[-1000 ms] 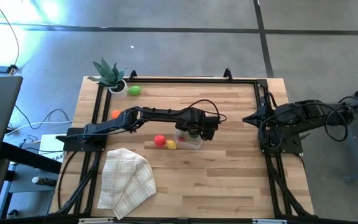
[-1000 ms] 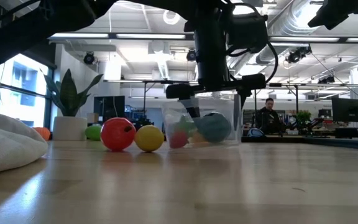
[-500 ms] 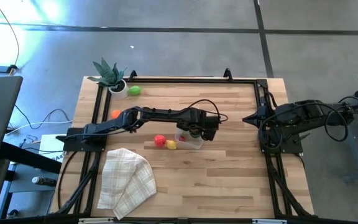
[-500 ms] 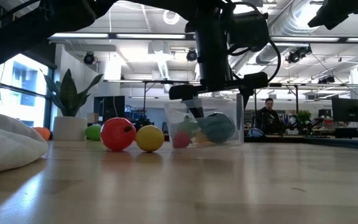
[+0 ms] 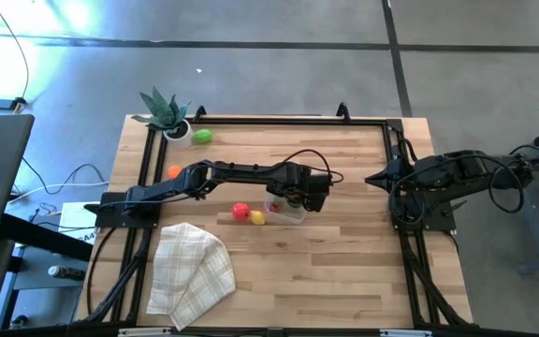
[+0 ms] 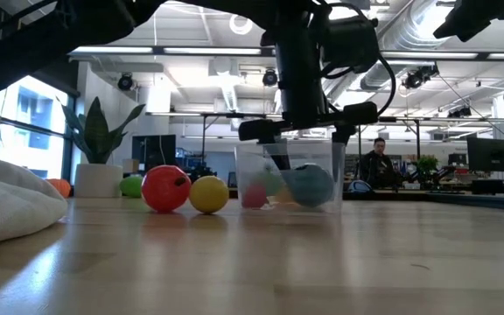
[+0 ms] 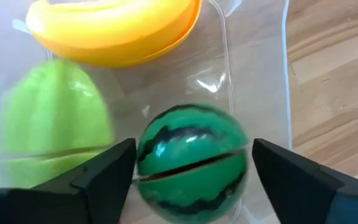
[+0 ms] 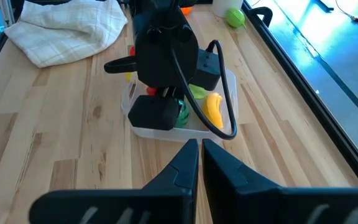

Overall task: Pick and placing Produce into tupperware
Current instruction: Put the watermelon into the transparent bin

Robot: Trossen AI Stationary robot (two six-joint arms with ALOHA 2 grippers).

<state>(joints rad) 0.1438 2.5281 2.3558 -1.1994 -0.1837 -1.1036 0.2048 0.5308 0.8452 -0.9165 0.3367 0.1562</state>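
The left gripper (image 5: 291, 198) hangs over the clear tub (image 5: 296, 214), which sits near the middle of the bench (image 5: 344, 271). Its fingers (image 7: 104, 177) are apart, one on each side of a round dark green toy melon (image 7: 191, 162) that lies in the tub. I cannot tell if the fingers touch the melon. A light green piece (image 7: 55, 124) and a yellow-orange piece (image 7: 114, 28) lie in the tub too, close to the melon. Just beside the tub, at its 9 o'clock, a red ball (image 5: 240, 211) and a yellow ball (image 5: 257, 218) sit on the bench, touching each other. A small orange toy (image 5: 174, 171) lies farther off at 10 o'clock, and a light green toy (image 5: 202, 136) rests beside a spiky plant in a white pot (image 5: 167, 117) at the far left corner. A checked cloth (image 5: 190, 271) lies bunched at 8 o'clock from the tub. The right gripper (image 8: 199, 158) waits at the bench's right edge with its fingers together.
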